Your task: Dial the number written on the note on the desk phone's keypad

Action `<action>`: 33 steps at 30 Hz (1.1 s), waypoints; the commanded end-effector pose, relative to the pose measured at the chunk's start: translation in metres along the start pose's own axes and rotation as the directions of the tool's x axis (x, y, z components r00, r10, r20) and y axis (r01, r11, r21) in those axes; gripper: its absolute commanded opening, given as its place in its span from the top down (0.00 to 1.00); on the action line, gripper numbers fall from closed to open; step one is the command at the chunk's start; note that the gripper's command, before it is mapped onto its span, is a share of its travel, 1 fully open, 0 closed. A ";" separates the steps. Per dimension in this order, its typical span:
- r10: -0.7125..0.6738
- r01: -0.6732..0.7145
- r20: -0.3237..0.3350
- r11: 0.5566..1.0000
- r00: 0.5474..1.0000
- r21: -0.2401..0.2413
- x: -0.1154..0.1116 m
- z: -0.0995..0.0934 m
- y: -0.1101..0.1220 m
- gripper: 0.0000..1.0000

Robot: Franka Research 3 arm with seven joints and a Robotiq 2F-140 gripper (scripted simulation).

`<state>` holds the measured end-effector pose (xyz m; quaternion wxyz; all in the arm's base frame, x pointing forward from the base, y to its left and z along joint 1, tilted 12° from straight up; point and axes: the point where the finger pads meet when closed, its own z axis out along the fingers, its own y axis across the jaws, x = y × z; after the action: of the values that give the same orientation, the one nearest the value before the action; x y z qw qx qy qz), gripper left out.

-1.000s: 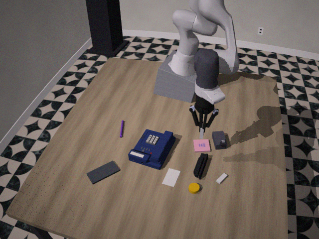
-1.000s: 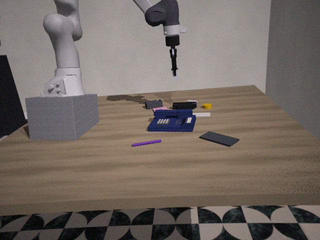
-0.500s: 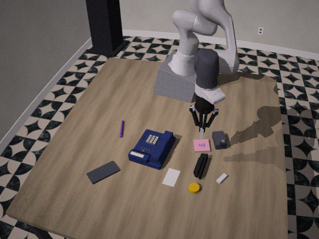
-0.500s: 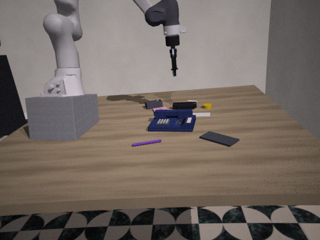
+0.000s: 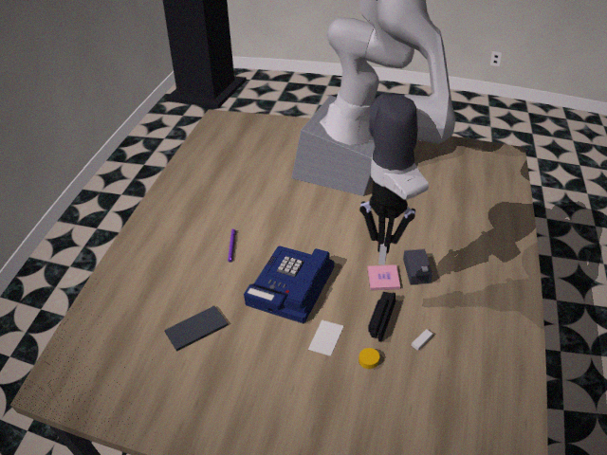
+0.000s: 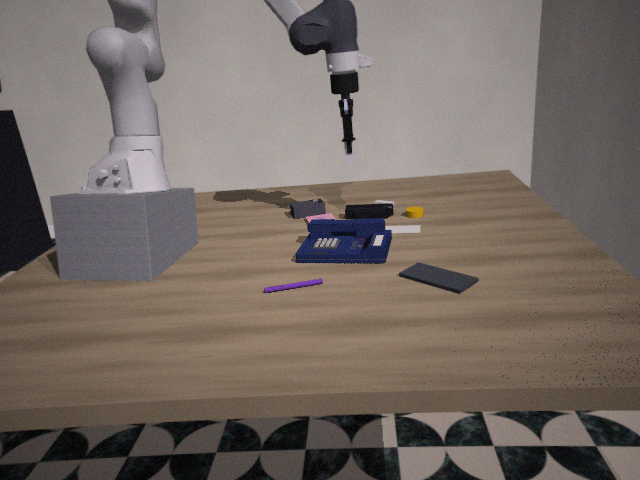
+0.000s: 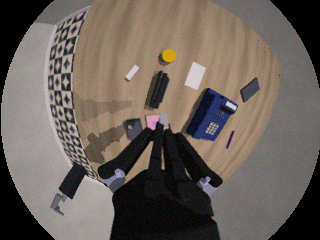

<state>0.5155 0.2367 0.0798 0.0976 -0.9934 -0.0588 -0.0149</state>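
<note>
Hanging high above the table (image 5: 147, 235), the gripper (image 6: 348, 147) has its fingers pressed together on nothing, poised over the pink note (image 5: 383, 276). Well apart to its side sits the blue desk phone (image 5: 289, 283), handset (image 5: 321, 266) cradled, pale keypad (image 5: 289, 265) facing up. Those keys look small, stiff and shallow; I'd press each from above with the closed fingertips, never pinching.

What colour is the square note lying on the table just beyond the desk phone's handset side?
Pink, with darker markings on it: the square paper note shows best in the top view.
</note>
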 end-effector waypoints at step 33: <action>0.097 -0.123 -0.184 0.983 0.978 -0.137 0.000 0.046 0.040 1.00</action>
<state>0.5108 0.2075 0.0282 0.0380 -0.9961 -0.0381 -0.0705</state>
